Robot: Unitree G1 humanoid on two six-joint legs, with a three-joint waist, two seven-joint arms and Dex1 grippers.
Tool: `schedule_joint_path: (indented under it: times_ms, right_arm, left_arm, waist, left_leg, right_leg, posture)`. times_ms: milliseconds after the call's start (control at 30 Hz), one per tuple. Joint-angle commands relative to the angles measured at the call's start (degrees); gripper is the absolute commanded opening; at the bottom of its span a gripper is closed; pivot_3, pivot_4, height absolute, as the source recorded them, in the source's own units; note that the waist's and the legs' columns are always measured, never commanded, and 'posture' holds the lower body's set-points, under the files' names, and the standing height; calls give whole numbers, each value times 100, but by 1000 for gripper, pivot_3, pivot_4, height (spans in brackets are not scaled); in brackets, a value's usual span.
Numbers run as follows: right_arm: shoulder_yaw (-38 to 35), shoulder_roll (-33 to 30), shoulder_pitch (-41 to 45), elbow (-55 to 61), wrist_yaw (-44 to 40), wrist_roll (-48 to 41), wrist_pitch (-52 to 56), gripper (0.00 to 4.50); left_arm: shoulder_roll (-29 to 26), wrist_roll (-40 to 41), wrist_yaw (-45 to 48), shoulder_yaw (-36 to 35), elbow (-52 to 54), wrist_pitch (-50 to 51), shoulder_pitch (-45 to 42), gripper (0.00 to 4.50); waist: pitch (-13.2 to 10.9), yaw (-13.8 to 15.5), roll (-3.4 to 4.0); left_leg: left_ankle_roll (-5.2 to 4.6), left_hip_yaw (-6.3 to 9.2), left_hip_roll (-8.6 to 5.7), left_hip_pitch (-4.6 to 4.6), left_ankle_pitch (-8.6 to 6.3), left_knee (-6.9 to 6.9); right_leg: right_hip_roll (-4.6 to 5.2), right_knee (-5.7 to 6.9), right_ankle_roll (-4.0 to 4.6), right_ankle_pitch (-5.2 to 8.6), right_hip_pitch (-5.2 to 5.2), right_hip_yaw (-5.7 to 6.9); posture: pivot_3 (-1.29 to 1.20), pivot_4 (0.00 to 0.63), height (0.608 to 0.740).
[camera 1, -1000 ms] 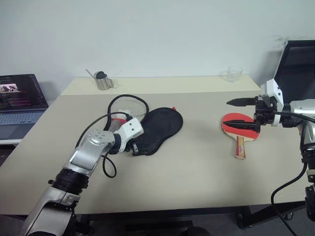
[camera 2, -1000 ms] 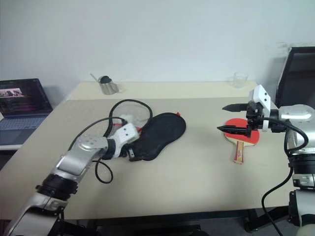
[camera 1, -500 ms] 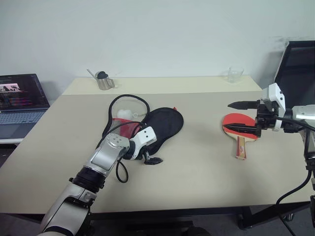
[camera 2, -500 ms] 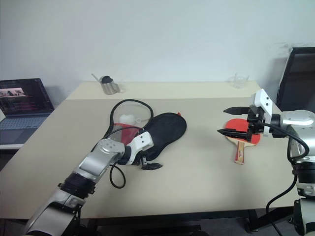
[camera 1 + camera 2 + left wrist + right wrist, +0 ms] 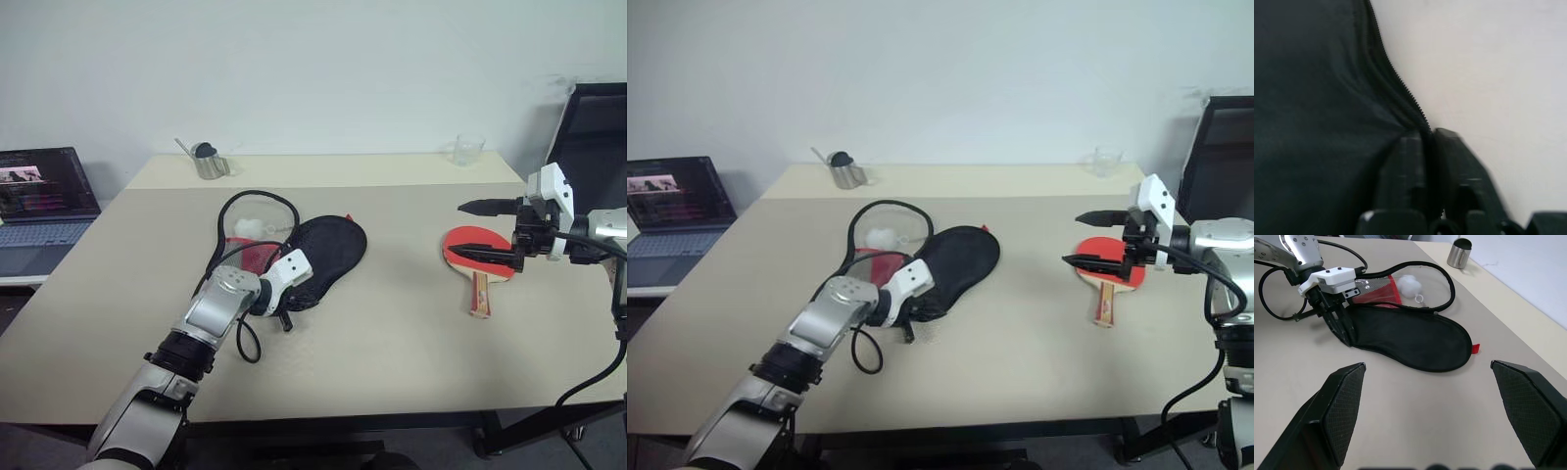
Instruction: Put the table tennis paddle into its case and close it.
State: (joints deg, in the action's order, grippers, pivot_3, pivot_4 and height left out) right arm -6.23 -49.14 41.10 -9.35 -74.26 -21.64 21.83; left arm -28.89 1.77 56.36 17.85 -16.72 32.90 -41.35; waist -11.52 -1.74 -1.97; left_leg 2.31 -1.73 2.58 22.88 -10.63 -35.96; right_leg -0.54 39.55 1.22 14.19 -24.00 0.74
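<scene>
While the left tool [image 5: 284, 315] has just clamped shut on the case [image 5: 328, 255] edge, packing can begin.
Right tool [image 5: 487, 233] hangs wide above the table tennis paddle [image 5: 474, 251] at right.

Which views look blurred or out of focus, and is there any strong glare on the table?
Left wrist view: the fingers and the case are soft, too near to focus. Right wrist view: its own fingers and the case stay sharp. Eye views: table evenly lit, no glare.

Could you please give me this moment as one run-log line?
left gripper: shut on case edge | right gripper: open, above table tennis paddle | paddle: on table, outside case | case: open
</scene>
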Motion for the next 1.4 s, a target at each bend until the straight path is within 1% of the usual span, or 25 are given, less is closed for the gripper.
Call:
schedule_joint_path:
  times_ms: [33, 133, 200, 267, 400, 533, 600, 700, 833, 933, 1133, 1367, 1400]
  right_arm:
    - [-40, 51, 124, 116, 63, -124, -24, 4500]
    - [31, 163, 176, 113, 82, -139, -15, 4500]
    - [113, 227, 180, 153, 34, -130, -15, 4500]
    - [167, 285, 190, 203, 13, -141, 14, 4500]
    - [235, 368, 178, 306, 53, -176, 62, 4500]
    - [238, 425, 110, 426, 95, -187, 114, 4500]
    - [258, 392, 87, 450, 76, -170, 162, 4500]
    - [263, 356, 77, 459, 40, -166, 187, 4500]
    - [257, 275, 221, 338, -35, -114, 113, 4500]
    - [238, 255, 209, 373, -30, -123, 119, 4500]
    - [201, 188, 151, 384, -7, -97, 89, 4500]
    - [221, 187, 240, 257, 9, -56, 1, 4500]
    - [231, 205, 252, 250, 13, -51, -4, 4500]
  left_arm:
    - [546, 191, -382, -214, -175, 476, -298, 16]
    - [1041, 356, -669, -464, -328, 689, -494, 16]
    - [1306, 365, -838, -508, -462, 688, -550, 16]
    - [1568, 362, -1042, -528, -579, 732, -617, 16]
    - [2125, 295, -1745, -688, -931, 840, -902, 16]
    - [2679, 331, -2578, -1086, -1546, 802, -1408, 16]
    - [2884, 382, -2788, -1245, -1886, 667, -1693, 16]
    - [2993, 378, -2852, -1319, -2163, 559, -1896, 16]
    - [3265, 267, -3058, -1346, -3092, 119, -2592, 16]
    - [3406, 196, -3240, -1359, -3573, -85, -2856, 16]
    - [3601, 68, -3183, -1248, -3924, -303, -2908, 16]
    - [3663, 120, -3297, -1401, -4014, -298, -2936, 16]
    - [3665, 131, -3341, -1436, -4032, -303, -2939, 258]
  waist:
    - [0, 34, 1]
    - [0, 100, 0]
    - [0, 112, 0]
    - [0, 125, 0]
    - [0, 146, 0]
    - [-2, 163, -2]
    - [-2, 160, -3]
    - [-2, 153, -2]
    - [-3, 140, -2]
    - [-3, 143, -2]
    - [-3, 138, -2]
    - [-3, 134, -2]
    - [-3, 134, -2]
  left_leg:
    - [0, 1, -3, 2, 0, -1]
    - [-4, 11, -12, 20, 3, -7]
    - [-7, 11, -12, 41, 4, -8]
    - [-26, 10, -11, 59, -8, -13]
    - [-41, 13, -13, 89, -17, -12]
    - [-42, 20, -20, 93, -17, -15]
    - [-42, 19, -21, 93, -17, -17]
    - [-42, 19, -23, 92, -17, -15]
    - [-41, 18, -22, 91, -18, -12]
    - [-41, 17, -25, 93, -18, -13]
    - [-41, 16, -25, 94, -19, -9]
    - [-41, 16, -25, 92, -19, -10]
    - [-41, 16, -25, 92, -19, -10]
  right_leg:
    - [-3, -2, -2, -1, 0, -1]
    - [-14, -20, -16, -10, 1, -5]
    - [-18, -52, -37, -23, 0, -10]
    - [-18, -64, -40, -25, -7, -17]
    - [-19, -79, -40, -25, -25, -16]
    - [-20, -81, -40, -25, -25, -12]
    - [-20, -81, -42, -26, -25, -12]
    - [-20, -83, -43, -26, -24, -13]
    - [-22, -84, -43, -26, -27, -12]
    - [-21, -87, -43, -26, -26, -13]
    - [-21, -93, -43, -26, -27, -13]
    - [-21, -90, -43, -26, -27, -14]
    - [-21, -89, -43, -26, -27, -14]
  posture:
    - [0, 150, 740]
    - [0, 150, 740]
    - [0, 150, 740]
    - [0, 150, 740]
    - [0, 150, 740]
    - [0, 150, 740]
    - [0, 150, 740]
    - [0, 150, 740]
    - [0, 150, 740]
    - [0, 150, 740]
    - [0, 150, 740]
    - [0, 150, 740]
    - [0, 150, 740]
